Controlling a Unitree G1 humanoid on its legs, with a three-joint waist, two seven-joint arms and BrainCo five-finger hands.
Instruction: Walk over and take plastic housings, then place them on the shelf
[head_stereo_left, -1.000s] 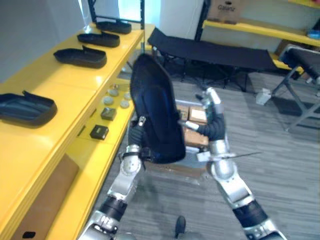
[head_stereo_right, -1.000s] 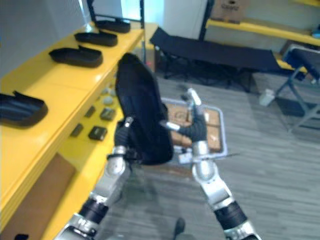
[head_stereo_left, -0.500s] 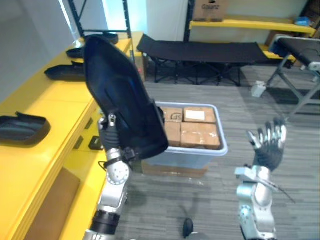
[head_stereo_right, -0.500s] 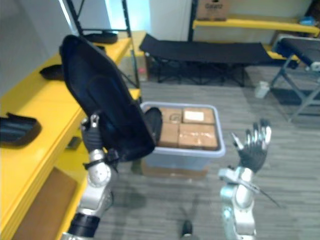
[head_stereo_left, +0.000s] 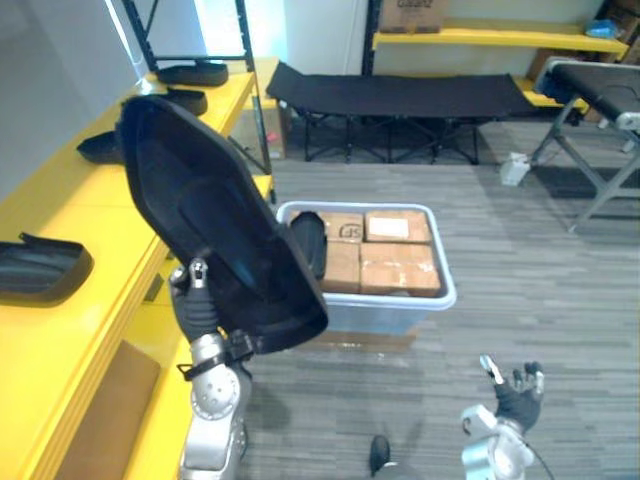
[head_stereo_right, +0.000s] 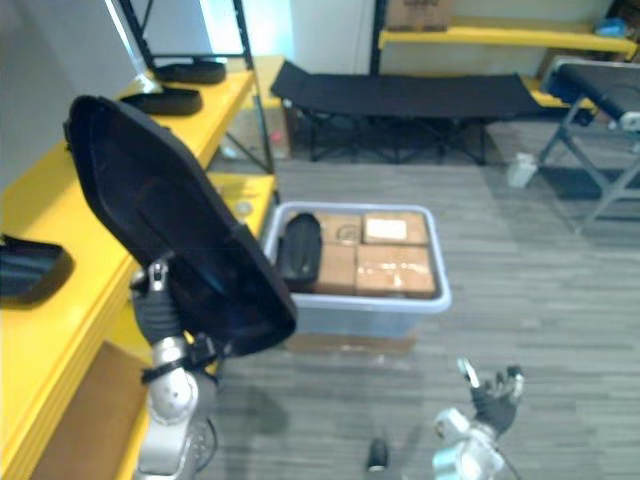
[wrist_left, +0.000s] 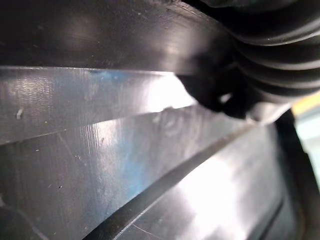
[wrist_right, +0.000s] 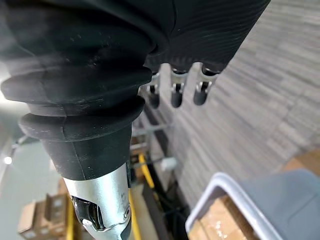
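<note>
One black plastic housing (head_stereo_left: 205, 215) stands tilted in the left hand (head_stereo_left: 192, 300), fingers curled on its lower edge, beside the yellow shelf (head_stereo_left: 90, 215). Four other housings (head_stereo_left: 40, 268) lie spaced along the shelf top. Grey bin (head_stereo_left: 440, 297) on the floor: one dark piece (head_stereo_left: 307, 240) beside brown boxes (head_stereo_left: 400, 270). The right hand (head_stereo_left: 518, 388) hangs low, fingers loosely spread, holding nothing.

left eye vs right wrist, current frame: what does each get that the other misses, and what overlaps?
Left eye alone: the left hand gripping the big black housing, raised beside the yellow shelf, with more housings lying on it. Right wrist alone: its own relaxed fingers from close up, and cartons stacked far off. Shared: the right hand, open and empty, the grey bin of cardboard boxes, and the floor.
</note>
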